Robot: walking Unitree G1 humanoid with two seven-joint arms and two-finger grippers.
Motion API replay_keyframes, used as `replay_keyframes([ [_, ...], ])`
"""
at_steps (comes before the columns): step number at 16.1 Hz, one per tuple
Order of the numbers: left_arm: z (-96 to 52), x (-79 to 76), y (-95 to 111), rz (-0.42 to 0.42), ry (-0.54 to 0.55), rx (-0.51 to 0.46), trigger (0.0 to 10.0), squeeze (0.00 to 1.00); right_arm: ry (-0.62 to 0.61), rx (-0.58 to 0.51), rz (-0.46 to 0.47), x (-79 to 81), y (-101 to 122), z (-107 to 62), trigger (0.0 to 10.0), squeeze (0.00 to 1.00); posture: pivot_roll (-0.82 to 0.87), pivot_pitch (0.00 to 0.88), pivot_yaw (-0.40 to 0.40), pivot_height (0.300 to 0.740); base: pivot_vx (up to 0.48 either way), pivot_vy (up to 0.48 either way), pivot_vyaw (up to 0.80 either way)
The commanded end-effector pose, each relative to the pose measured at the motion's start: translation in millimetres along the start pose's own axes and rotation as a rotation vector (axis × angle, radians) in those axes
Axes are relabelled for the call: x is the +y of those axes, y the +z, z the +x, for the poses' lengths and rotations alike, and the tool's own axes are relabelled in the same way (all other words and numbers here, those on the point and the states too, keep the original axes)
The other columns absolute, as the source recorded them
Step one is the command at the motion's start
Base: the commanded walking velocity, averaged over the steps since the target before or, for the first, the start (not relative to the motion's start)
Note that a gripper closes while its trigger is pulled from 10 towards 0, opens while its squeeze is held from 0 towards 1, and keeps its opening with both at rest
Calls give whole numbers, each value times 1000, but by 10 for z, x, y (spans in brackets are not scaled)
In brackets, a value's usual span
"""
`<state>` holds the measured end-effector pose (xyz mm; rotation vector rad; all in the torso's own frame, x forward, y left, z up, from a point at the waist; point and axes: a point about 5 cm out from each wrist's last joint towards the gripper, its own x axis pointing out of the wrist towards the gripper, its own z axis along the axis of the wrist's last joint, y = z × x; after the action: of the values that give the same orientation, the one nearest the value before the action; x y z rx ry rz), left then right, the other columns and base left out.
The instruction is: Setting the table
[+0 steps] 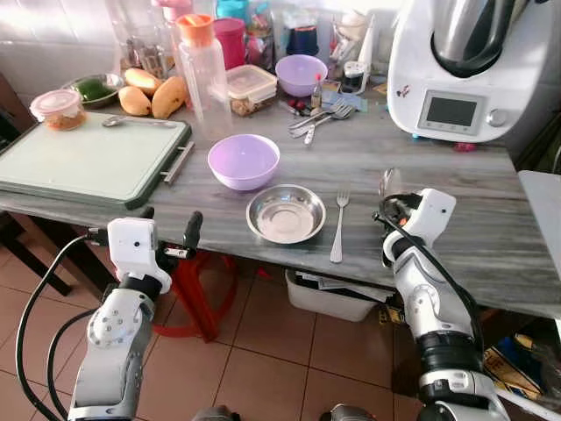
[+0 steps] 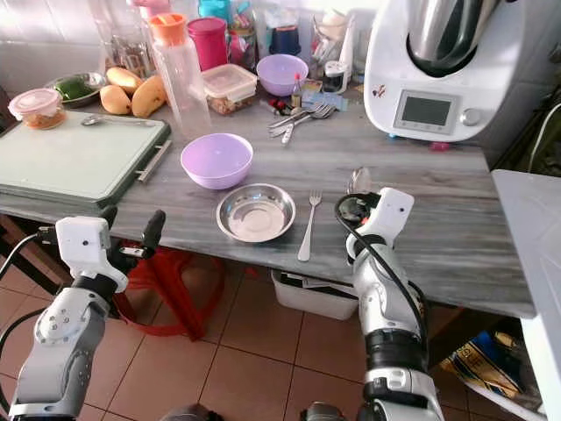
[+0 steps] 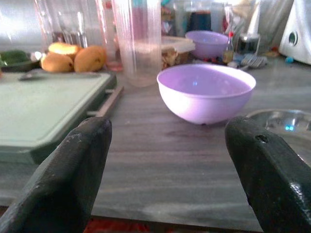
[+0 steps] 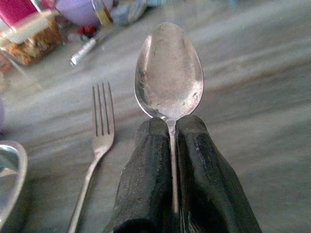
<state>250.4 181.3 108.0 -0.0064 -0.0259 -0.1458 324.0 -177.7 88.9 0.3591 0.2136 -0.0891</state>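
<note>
The spoon (image 4: 169,73) has its handle hidden between the right gripper's (image 4: 171,127) closed fingers. The white kitchen machine (image 1: 465,66) at far right is cut off by the top edge.

A home kitchen is shown: a cluttered grey worktop (image 1: 456,197), a cooking machine (image 1: 460,66) at 1 o'clock, mangoes (image 1: 151,92) at 11, tiled floor (image 1: 263,351) at 6.
</note>
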Motion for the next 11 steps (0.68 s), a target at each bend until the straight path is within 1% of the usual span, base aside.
replay_keyframes([
  [1, -10, -7, 39, 5, -11, -6, 10000, 0, 19, 8, 6, 44, 27, 37, 10000, 0, 19, 8, 30, 740, 0, 0, 0],
  [4, -24, -3, 45, 9, -10, 0, 10000, 0, 23, 36, -11, 59, -30, 59, 10000, 0, 24, 20, 30, 740, 0, 0, 0],
  [7, -41, -7, 50, 11, -15, 7, 10000, 0, 43, 57, -9, 106, -63, 71, 10000, 0, 30, 29, 27, 740, 0, 0, 0],
  [8, -47, -6, 50, 11, -14, 9, 10000, 0, 55, 65, -15, 135, -79, 65, 10000, 0, 31, 29, 26, 740, 0, 0, 0],
  [11, -46, -19, 48, 9, -17, 14, 10000, 0, 45, 72, -23, 138, -99, 39, 10000, 0, 26, 30, 27, 740, 0, 0, 0],
])
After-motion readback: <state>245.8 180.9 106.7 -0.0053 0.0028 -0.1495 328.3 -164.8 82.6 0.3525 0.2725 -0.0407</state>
